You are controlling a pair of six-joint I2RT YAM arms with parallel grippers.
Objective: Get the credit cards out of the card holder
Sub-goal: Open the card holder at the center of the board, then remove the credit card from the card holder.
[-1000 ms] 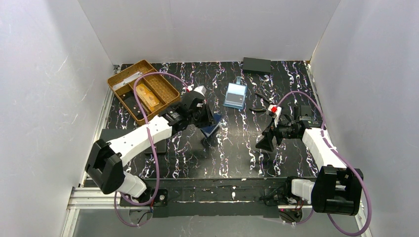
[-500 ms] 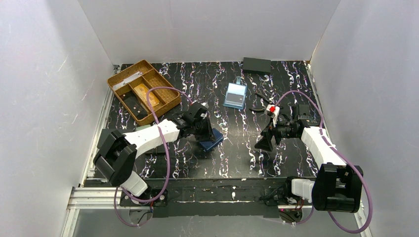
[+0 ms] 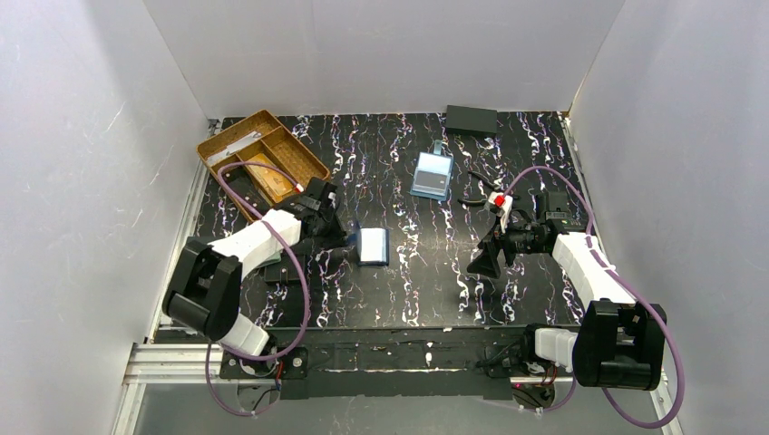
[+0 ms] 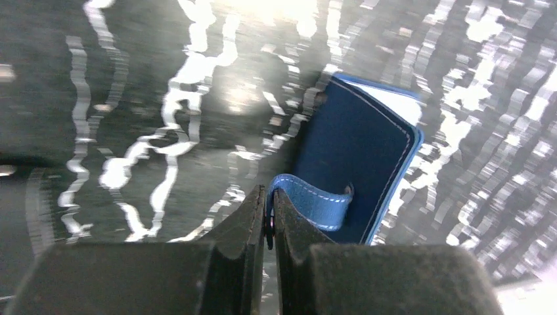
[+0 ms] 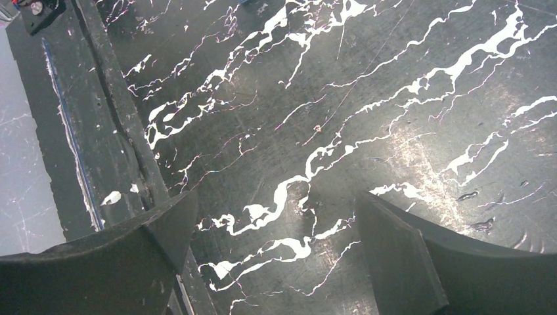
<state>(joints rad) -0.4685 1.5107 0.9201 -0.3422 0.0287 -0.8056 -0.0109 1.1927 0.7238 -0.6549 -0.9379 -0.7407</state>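
The navy card holder (image 4: 355, 151) lies on the black marbled table left of centre. In the top view the card holder (image 3: 373, 246) shows a pale blue face upward. My left gripper (image 4: 269, 200) is shut on its light blue snap tab (image 4: 315, 202), pinching the tab's end between the fingertips. From above, the left gripper (image 3: 347, 237) sits right at the holder's left edge. An orange wallet-sized item (image 3: 262, 170) lies in the brown tray (image 3: 288, 145), partly behind the arm's cable. My right gripper (image 3: 485, 263) hovers open over bare table at the right, and the right gripper (image 5: 276, 216) holds nothing.
A light blue clear case (image 3: 432, 175) lies at the back centre. A flat black box (image 3: 471, 119) sits by the rear wall. Small black items (image 3: 477, 188) lie near the right arm. White walls close in three sides.
The left arm has drawn back to the left and lower, still gripping the tab. The card holder went from hanging raised in the gripper to lying on the table. The right arm stayed put.
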